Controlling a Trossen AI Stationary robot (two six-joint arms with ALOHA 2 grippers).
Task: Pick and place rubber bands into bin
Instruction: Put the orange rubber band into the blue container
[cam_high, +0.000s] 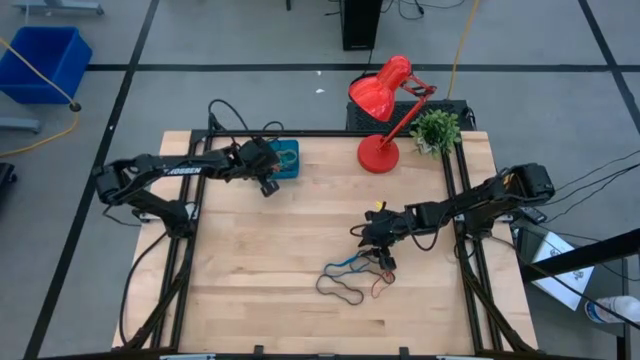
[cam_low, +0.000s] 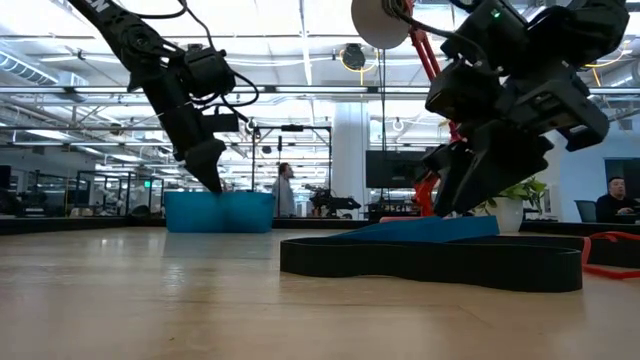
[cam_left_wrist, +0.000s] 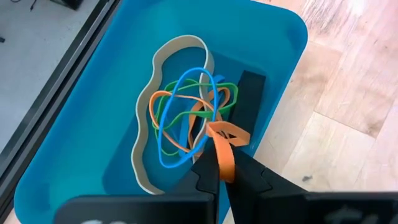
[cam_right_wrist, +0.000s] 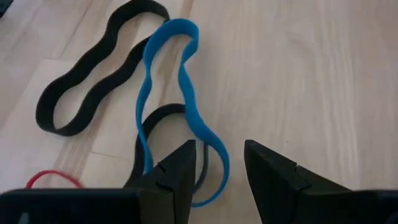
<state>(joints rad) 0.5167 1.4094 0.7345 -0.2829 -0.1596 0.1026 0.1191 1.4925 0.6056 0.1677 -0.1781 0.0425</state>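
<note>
The teal bin (cam_high: 294, 148) sits at the table's far left and holds several rubber bands (cam_left_wrist: 180, 112) in tan, blue, green and orange. My left gripper (cam_left_wrist: 221, 171) hangs over the bin's near edge, shut on an orange band (cam_left_wrist: 225, 138). More rubber bands lie flat on the wood near the table's middle: a blue one (cam_right_wrist: 177, 81), two black ones (cam_right_wrist: 93, 93) and a red one (cam_right_wrist: 53, 179). My right gripper (cam_right_wrist: 217, 158) stands open low over them. Its fingers are on either side of the blue band's near loop (cam_right_wrist: 214, 165). My left gripper pinches the wide orange band (cam_left_wrist: 222, 155) between its two fingertips. The fingers slant down from the table's left. The band's free part (cam_left_wrist: 230, 134) folds over just past the fingertips, slack, above the bands in the bin.
A red desk lamp (cam_high: 385, 110) and a small green plant (cam_high: 436, 128) stand at the table's far right. A larger blue crate (cam_high: 40, 60) is on the floor beyond the far left corner. Bare wood lies between the bin and the loose bands.
</note>
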